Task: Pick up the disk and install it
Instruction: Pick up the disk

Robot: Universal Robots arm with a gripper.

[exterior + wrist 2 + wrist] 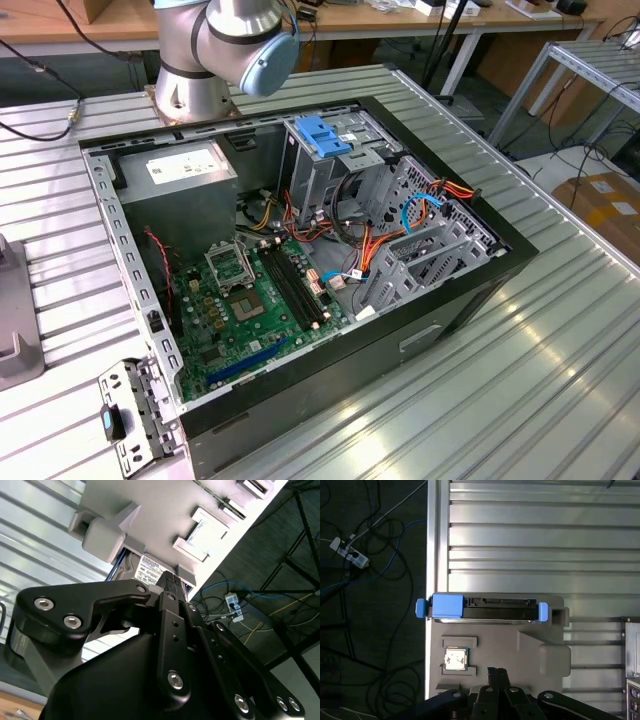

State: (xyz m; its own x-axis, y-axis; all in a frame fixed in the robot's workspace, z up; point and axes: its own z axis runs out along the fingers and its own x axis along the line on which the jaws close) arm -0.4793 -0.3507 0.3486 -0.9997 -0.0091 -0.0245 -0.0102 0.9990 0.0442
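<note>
The disk [482, 607], a dark drive with a bright blue carrier frame at both ends, stands on edge in a slot of a grey fixture [540, 650] at the ribbed table's edge. In the second wrist view the disk's labelled face [150, 569] shows between the fixture's blocks. My gripper [497, 672] hovers over the fixture a short way from the disk, apart from it. Its black fingers [170, 587] lie together, shut on nothing. The open computer case [300, 250] lies on the table in the exterior view.
A small silver chip [455, 659] sits in a recess of the fixture. Cables and a power strip [345, 550] lie on the floor beyond the table edge. In the case, a grey drive cage carries a blue bracket [325, 135]. The arm's base [215, 50] stands behind the case.
</note>
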